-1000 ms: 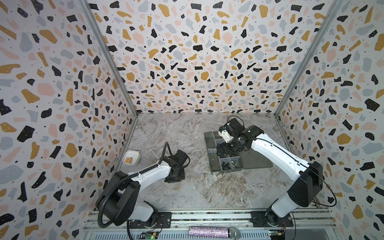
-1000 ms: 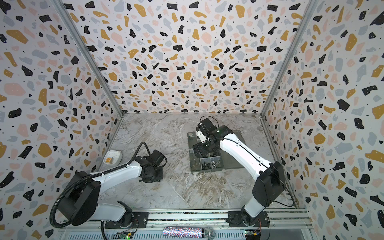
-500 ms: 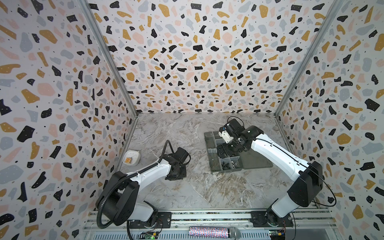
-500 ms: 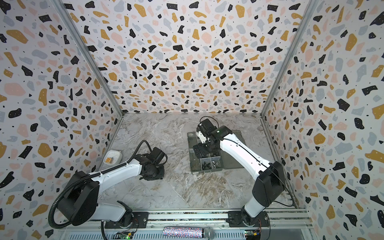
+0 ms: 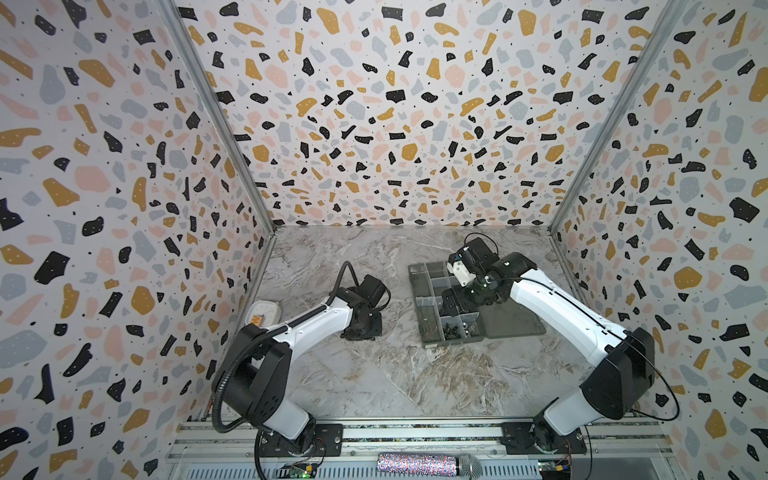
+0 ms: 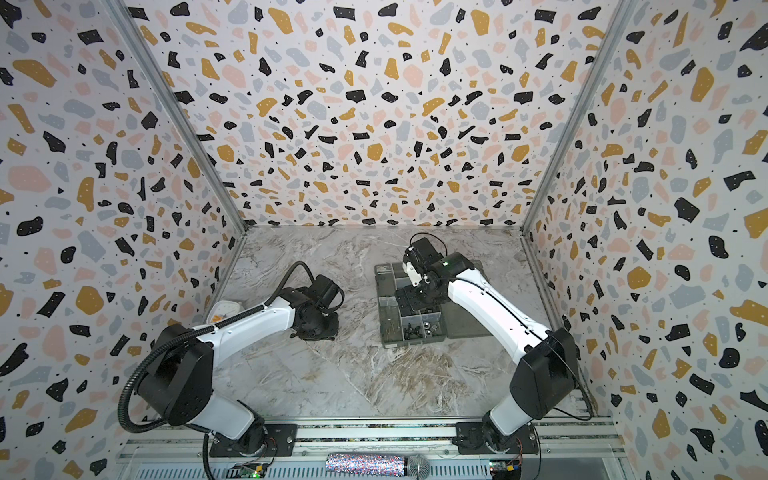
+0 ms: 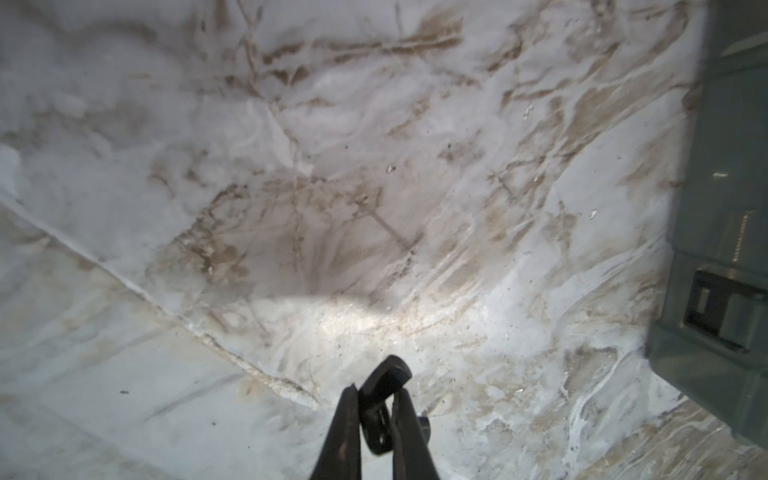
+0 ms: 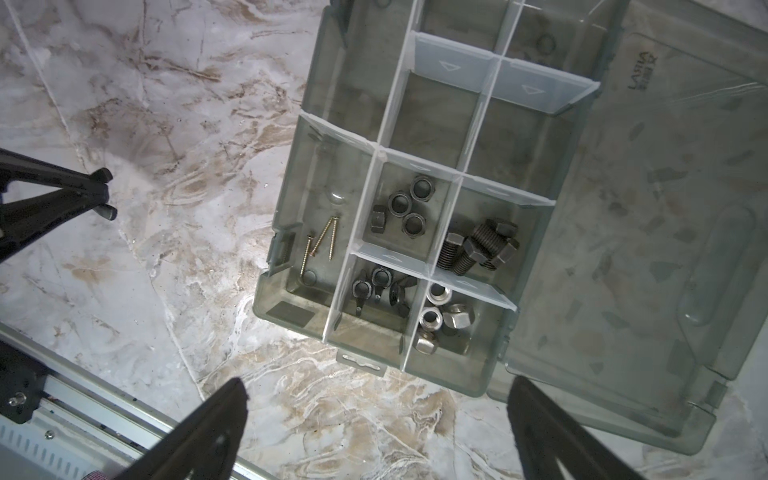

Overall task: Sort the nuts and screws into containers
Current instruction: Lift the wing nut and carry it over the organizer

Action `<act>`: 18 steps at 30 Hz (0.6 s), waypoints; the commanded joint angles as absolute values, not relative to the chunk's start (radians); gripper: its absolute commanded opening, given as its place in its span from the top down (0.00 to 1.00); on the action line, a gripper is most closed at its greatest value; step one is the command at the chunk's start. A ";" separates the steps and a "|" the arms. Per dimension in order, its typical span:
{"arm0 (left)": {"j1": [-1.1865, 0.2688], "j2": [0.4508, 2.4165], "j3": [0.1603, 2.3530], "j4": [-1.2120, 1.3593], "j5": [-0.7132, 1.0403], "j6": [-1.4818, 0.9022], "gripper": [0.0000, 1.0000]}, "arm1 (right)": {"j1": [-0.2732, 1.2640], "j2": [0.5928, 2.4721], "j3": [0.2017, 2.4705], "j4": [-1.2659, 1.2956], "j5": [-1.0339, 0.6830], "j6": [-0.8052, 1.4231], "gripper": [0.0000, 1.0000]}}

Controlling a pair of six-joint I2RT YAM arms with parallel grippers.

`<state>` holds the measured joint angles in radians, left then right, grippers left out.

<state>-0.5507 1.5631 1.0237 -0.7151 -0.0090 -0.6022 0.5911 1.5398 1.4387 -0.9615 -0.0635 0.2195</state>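
My left gripper (image 7: 376,392) is shut on a black winged nut (image 7: 388,376), low over the marble floor, left of the organiser box (image 7: 727,208). In both top views the left gripper (image 5: 360,330) (image 6: 316,330) is apart from the box (image 5: 419,307) (image 6: 384,307). My right gripper (image 8: 378,399) hangs open and empty above the box (image 8: 291,199). Its containers hold brass screws (image 8: 322,243), black hex nuts (image 8: 405,208), black bolts (image 8: 478,247), winged nuts (image 8: 380,289) and silver domed nuts (image 8: 442,316).
The box lid (image 8: 665,208) (image 5: 515,320) lies open flat on the box's right. A small white dish (image 5: 264,312) (image 6: 226,309) sits by the left wall. Metal rails (image 5: 415,432) run along the front edge. Patterned walls close in three sides.
The left gripper has moved a little to the right, towards the box, still shut. The right arm has moved a little to the right.
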 commanded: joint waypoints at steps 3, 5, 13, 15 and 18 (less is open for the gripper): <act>-0.561 1.627 1.174 -0.783 -0.018 -0.545 0.99 | 0.554 1.467 1.404 -0.988 -0.049 0.244 0.01; -0.573 1.665 1.239 -0.800 -0.018 -0.533 0.99 | 0.537 1.449 1.382 -0.987 -0.046 0.253 0.01; -0.637 1.821 1.494 -0.851 -0.001 -0.496 0.99 | 0.491 1.371 1.331 -1.016 -0.032 0.284 0.01; -0.654 1.864 1.558 -0.862 0.006 -0.488 0.99 | 0.482 1.346 1.316 -1.028 -0.023 0.293 0.01; -0.684 1.930 1.655 -0.871 0.021 -0.485 0.99 | 0.467 1.302 1.289 -1.046 -0.014 0.307 0.01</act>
